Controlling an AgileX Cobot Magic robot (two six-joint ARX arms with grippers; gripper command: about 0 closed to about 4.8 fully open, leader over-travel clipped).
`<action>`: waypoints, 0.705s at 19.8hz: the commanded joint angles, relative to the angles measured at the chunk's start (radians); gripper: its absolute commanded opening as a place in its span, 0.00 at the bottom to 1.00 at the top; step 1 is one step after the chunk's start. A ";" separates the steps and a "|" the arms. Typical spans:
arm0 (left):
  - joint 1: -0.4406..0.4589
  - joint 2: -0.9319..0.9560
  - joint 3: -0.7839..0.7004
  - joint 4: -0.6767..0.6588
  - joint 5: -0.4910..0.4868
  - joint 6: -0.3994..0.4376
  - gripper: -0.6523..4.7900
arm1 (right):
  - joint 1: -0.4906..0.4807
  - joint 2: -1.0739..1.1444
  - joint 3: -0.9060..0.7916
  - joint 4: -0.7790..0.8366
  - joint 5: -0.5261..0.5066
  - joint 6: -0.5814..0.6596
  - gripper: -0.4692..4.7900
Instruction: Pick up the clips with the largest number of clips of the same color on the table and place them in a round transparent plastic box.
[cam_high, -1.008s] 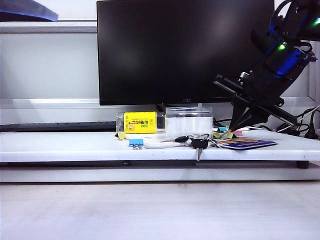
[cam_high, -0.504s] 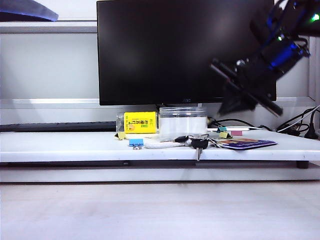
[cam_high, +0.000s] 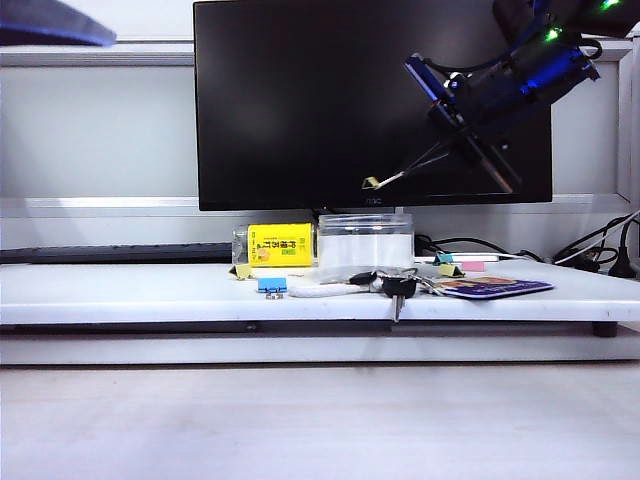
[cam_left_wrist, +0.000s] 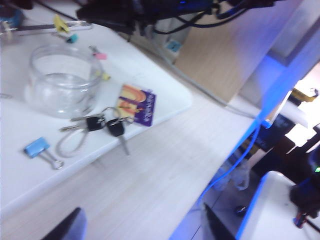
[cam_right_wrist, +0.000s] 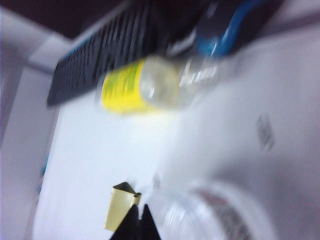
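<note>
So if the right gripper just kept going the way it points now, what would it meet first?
Probably the round transparent plastic box: the right gripper, shut on a pale-yellow clip, points down-left and hangs just above the box's rim. Depth is unclear in the exterior view, so it might miss.

Office desk setup — big black monitor (cam_high: 370, 105), keyboard (cam_high: 115, 253) behind a white tabletop (cam_high: 150, 290), keys (cam_high: 395, 286), binder clips, cables (cam_high: 590, 250) — with the raised arm in front of the monitor.
</note>
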 joint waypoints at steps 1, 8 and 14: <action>0.001 0.037 0.006 0.010 -0.006 0.027 0.68 | 0.008 -0.005 0.003 -0.066 -0.054 -0.069 0.08; 0.001 0.138 0.006 0.095 -0.002 0.022 0.68 | 0.040 -0.005 0.003 -0.148 -0.053 -0.183 0.08; 0.001 0.139 0.007 0.112 -0.002 0.019 0.68 | 0.051 -0.004 0.003 -0.154 -0.053 -0.213 0.09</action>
